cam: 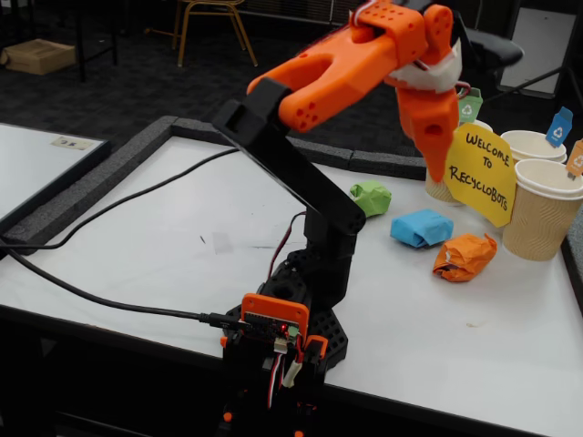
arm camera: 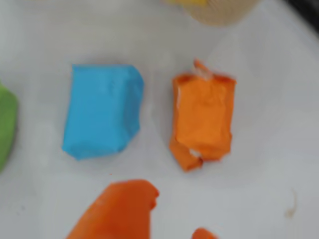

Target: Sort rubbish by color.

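Pre-grasp: fingers [cam: 435,155] aloft over counter [cam: 164,246] far edge, empty, opening unclear. Next: drop onto orange wad, blue wad alongside.

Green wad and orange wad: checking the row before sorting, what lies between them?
The blue wad lies between the green wad and the orange wad, clearest in the fixed view.
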